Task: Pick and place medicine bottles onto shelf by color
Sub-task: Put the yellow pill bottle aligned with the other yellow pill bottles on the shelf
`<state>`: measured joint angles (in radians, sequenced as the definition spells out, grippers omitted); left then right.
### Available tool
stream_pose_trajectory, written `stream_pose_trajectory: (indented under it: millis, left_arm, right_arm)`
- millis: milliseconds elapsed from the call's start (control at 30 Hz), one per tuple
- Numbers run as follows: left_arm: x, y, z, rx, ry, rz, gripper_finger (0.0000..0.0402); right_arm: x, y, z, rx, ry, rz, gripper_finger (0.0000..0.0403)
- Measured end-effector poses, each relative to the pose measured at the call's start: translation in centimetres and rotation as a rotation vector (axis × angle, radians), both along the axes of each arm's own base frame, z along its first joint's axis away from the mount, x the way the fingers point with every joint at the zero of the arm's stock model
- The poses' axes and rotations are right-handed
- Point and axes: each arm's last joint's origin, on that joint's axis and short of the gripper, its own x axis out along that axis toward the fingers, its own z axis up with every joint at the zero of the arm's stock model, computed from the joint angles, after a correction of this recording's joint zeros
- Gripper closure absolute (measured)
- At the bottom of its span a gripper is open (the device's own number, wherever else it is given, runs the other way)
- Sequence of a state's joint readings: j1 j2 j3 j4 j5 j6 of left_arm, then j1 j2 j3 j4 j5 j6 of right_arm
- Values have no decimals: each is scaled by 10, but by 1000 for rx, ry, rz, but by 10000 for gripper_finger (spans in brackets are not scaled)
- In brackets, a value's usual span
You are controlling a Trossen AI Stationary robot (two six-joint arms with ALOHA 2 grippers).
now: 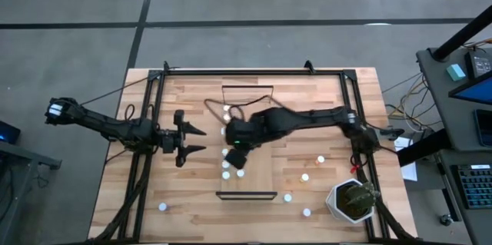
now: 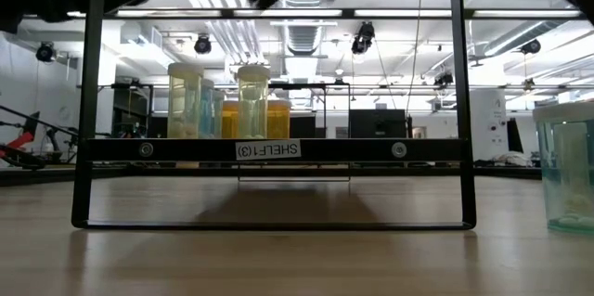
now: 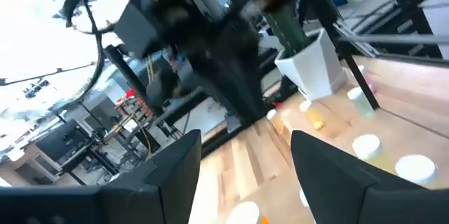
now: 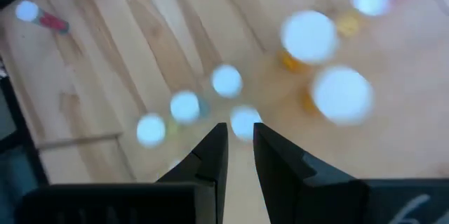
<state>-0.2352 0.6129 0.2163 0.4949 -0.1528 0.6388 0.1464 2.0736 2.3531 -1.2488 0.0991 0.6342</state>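
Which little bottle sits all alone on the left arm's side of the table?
The white-capped bottle near the table's front left corner. All the other bottles cluster on the shelf or further right.

The table (image 1: 323, 107) is pale wood in narrow planks, ringed by a black frame (image 1: 254, 71). Both arms (image 1: 307, 118) are black. White caps (image 4: 309, 36) top the bottles (image 2: 252, 101), which are pale yellow-green, with orange ones behind. The shelf rail (image 2: 269, 149) is black with a white label. At lower right, a white pot (image 1: 338, 205) holds a green plant (image 1: 355, 199).
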Motion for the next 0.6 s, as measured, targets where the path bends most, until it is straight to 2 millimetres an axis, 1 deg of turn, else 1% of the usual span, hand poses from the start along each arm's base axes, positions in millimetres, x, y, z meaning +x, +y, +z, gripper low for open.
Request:
stream_pose_trajectory:
  millis: [33, 133, 200, 233, 300, 367, 500, 600]
  left_arm:
    - [0, 0, 1, -2, -6, 0, 197]
    - [-1, 0, 7, -11, -47, 0, 197]
    - [-2, 0, 12, -20, -91, 2, 197]
    - [-2, 1, 13, -24, -111, 2, 197]
    - [-2, 1, 16, -28, -141, 4, 197]
    - [-3, 1, 17, -16, -146, 6, 197]
    - [-3, 1, 21, -20, -176, 7, 197]
    - [-5, 1, 26, -38, -227, 5, 197]
  right_arm:
    - [-11, 2, 10, 1, 12, -25, 344]
    - [-45, 14, 33, -4, 73, -112, 344]
    - [-66, 24, 40, 1, 150, -133, 344]
    - [-74, 32, 41, -4, 179, -125, 344]
    - [-85, 50, 42, -13, 167, -52, 344]
    - [-95, 65, 39, -18, 162, 5, 344]
    - [-127, 80, 32, -64, 199, 12, 344]
    - [-149, 91, 18, -91, 204, 76, 344]
